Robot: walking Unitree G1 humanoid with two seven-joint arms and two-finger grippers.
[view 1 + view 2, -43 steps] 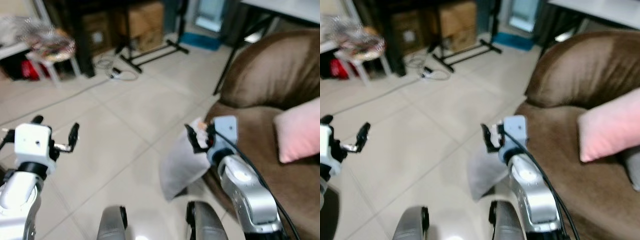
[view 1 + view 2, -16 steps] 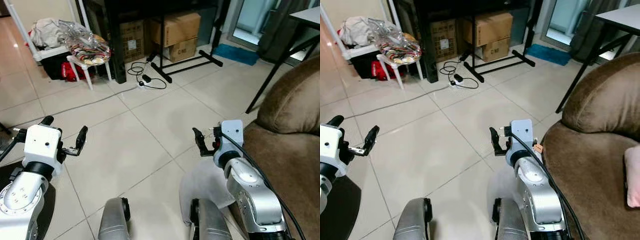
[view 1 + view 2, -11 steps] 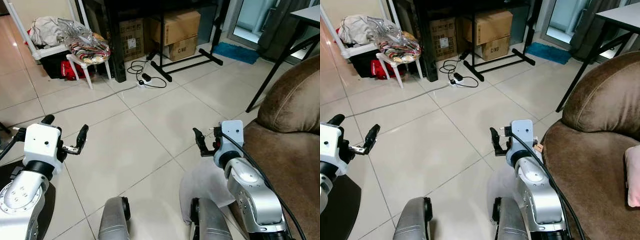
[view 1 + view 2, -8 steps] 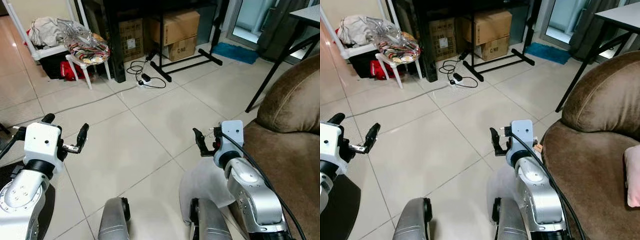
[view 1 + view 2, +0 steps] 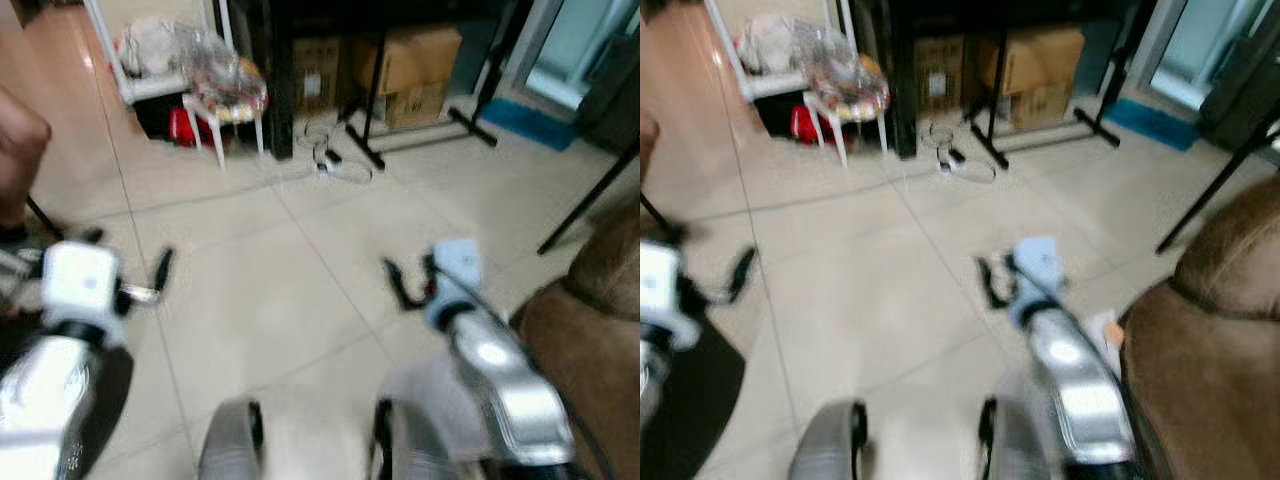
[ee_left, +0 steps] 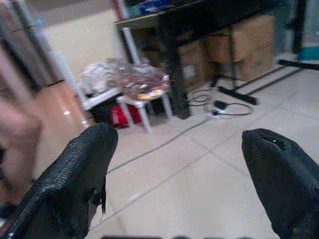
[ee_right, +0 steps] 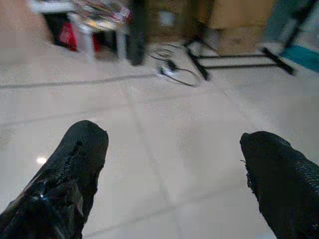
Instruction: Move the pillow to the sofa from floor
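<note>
Left tool [image 6: 174, 164]: we hold it out over the tiled floor [image 5: 300, 270], fingers spread wide, nothing between them.
Right tool [image 7: 169, 169]: also raised ahead of us, fingers spread wide and empty, near the sofa's edge.
Pillow: we cannot make it out with certainty; a pale blur low by our right arm [image 5: 500, 380], beside the brown sofa [image 5: 1220, 330], may be it, but the head views are too smeared to tell.
Sofa: at our right, its rounded arm just beside our right arm.
Surroundings: a stool piled with bags [image 5: 845, 85], cardboard boxes [image 5: 415, 65], a black stand and a cable coil [image 5: 960, 160] lie well ahead on the floor.
Step, as we judge it: not yet grasping; we seem turned away from the pillow.
Risk: with the view this blurred, we could misjudge where the pillow lies and reach into bare tile.
Risk: our legs [image 5: 235, 450] stand close to that pale patch; stepping could push or trap it against the sofa.
</note>
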